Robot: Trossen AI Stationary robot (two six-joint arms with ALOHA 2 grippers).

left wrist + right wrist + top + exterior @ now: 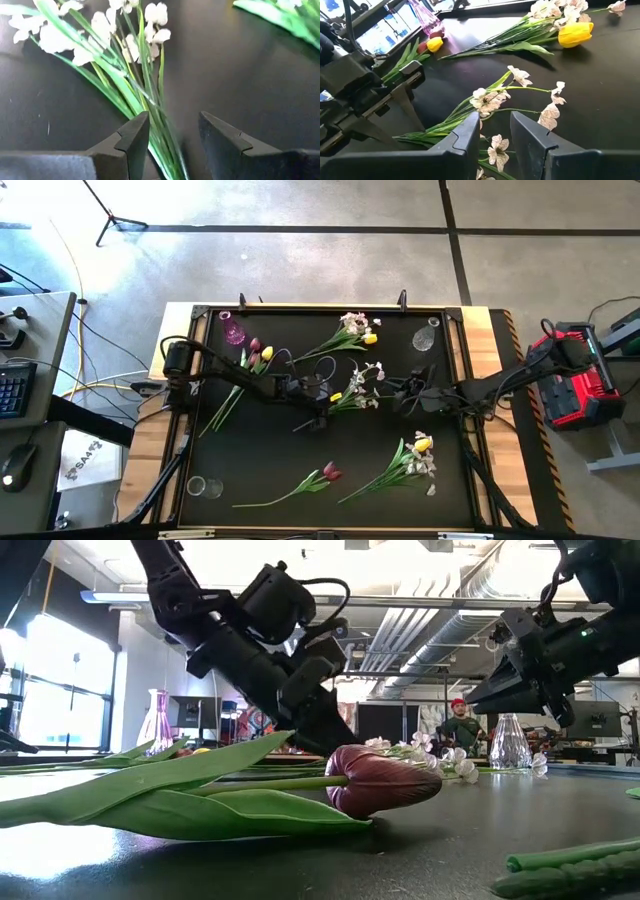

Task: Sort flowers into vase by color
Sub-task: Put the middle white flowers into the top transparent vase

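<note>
A middle spray (357, 390) of pale pink-white blossoms with one yellow tulip lies flat on the black table top. My left gripper (322, 398) is open at its stem end; in the left wrist view (172, 117) the green stems (159, 131) run between the two fingers. My right gripper (408, 392) is open at the blossom end, and its wrist view (495, 117) shows the blossoms (487, 100) just ahead of the fingertips. I cannot see either gripper touching the spray.
A pink vase (233, 332) and a clear vase (425, 338) stand near the far edge, with a clear glass (205, 487) at the near left. Other flowers lie about: a far bunch (350, 330), left tulips (255, 358), a dark red tulip (325, 475) and a near-right bunch (415, 455).
</note>
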